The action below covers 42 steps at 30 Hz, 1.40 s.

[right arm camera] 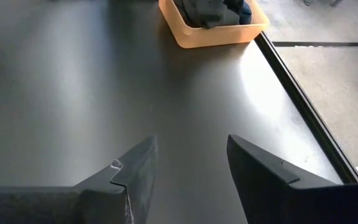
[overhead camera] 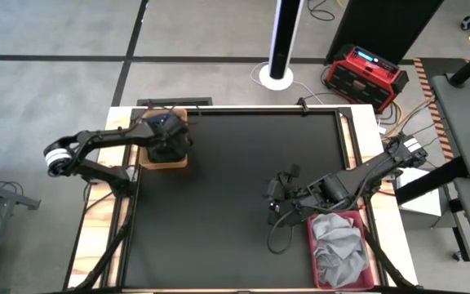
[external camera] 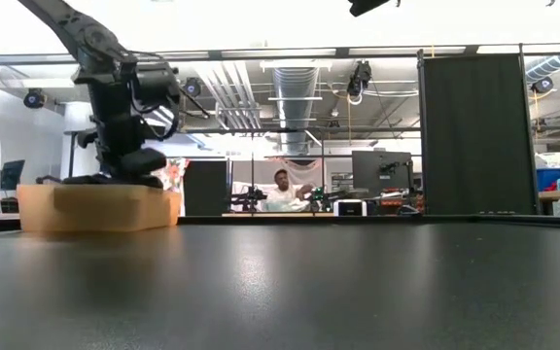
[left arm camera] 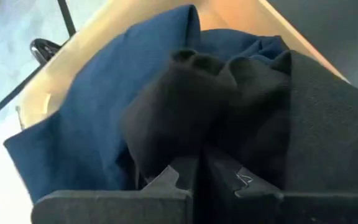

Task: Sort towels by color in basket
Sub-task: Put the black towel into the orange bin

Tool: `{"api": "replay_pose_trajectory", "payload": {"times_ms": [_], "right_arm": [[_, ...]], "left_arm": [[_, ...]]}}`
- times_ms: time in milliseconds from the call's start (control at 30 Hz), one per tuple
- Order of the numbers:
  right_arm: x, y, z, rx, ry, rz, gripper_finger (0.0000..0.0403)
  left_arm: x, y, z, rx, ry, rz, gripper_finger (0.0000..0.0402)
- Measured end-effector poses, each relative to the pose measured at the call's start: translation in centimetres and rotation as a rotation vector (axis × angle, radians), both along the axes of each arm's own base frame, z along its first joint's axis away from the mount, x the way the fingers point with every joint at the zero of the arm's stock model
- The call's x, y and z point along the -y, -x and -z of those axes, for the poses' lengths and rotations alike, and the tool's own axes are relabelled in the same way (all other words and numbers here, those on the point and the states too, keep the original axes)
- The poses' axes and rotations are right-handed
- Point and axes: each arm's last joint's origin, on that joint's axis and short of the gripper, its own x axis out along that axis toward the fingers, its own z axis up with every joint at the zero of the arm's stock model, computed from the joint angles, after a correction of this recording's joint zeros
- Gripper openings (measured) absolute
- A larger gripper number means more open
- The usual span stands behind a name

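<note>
My left gripper is down in a tan basket at the table's far left corner, shut on a black towel. That towel lies bunched on a navy blue towel which fills the basket. The low view shows the same gripper at the rim of the tan basket. My right gripper hovers open over bare table near the middle; in its wrist view the fingers stand apart. Grey towels lie crumpled in a red basket at the near right. My left gripper pinches a bunched fold of the black towel between its two fingers, coming from above into the basket. The cloth puckers up just ahead of the fingertips. The rest of the towel rests on the navy towel and the basket's side.
The black table top lies open between the two baskets. A red equipment box and a white post base stand on the floor beyond the far edge. A person sits far off in the room.
</note>
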Motion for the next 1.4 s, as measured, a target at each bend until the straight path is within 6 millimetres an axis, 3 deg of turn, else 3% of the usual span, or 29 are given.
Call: {"api": "replay_pose_trajectory", "payload": {"times_ms": [300,567,700,900,1167,1400], "right_arm": [[0.0,0.0,0.0,0.000,0.000,0.000,0.0186],[0.0,0.0,0.0,0.000,0.000,0.000,0.0187],[0.0,0.0,0.0,0.001,0.000,0.000,0.0183],[0.0,-0.1,-0.1,0.011,-0.008,-0.002,0.0188],[-0.1,-0.1,-0.1,0.012,-0.010,-0.003,0.0187],[-0.1,-0.1,-0.1,0.012,-0.009,-0.004,0.0184]], "left_arm": [[1.5,-0.2,-3.8,0.081,-0.045,0.050,0.0000],[6.1,-1.5,-5.7,0.299,-0.007,0.228,0.0000],[7.3,-1.8,-5.5,0.297,0.061,0.290,0.0000],[6.9,-1.9,-4.2,0.234,0.097,0.284,0.0000],[6.1,-1.3,-0.5,0.090,0.089,0.224,0.0000],[6.2,-0.3,0.2,0.030,0.081,0.210,0.0000]]}}
